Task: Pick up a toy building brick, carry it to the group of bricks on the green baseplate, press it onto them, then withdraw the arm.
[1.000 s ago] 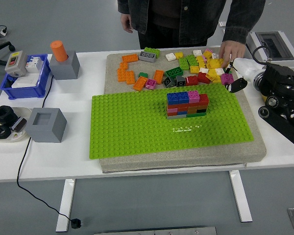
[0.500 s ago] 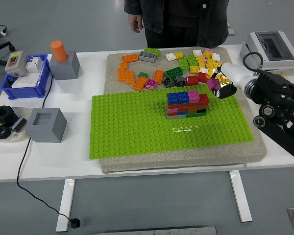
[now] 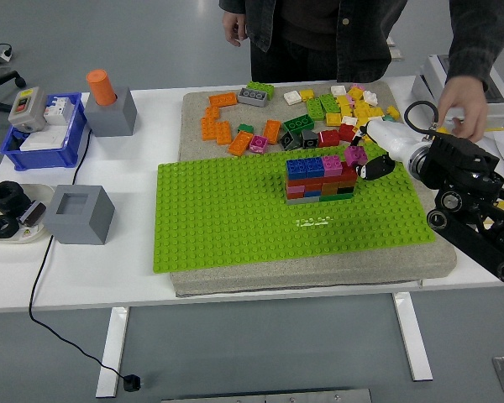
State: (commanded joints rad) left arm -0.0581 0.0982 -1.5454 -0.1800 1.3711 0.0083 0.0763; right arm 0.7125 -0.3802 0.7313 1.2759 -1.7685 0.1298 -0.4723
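Observation:
A stack of blue, pink, red, green and grey bricks (image 3: 321, 179) stands on the green baseplate (image 3: 227, 218) right of its middle. My right hand (image 3: 371, 162) comes in from the right and is shut on a magenta brick (image 3: 355, 155), held at the stack's upper right corner, close to it; I cannot tell if it touches. Loose bricks (image 3: 319, 113) in orange, green, yellow, red and white lie on the grey mat behind the baseplate. My left arm is out of view.
A person stands at the far side; one hand (image 3: 463, 102) rests by my right arm near a white box (image 3: 437, 80). At the left stand two grey blocks (image 3: 81, 213), a blue bin (image 3: 42, 138) and a dish with black rings (image 3: 8, 210).
My right hand has moved left from the loose bricks to the stack with the magenta brick. The person's hand left the brick pile and now is by my right arm.

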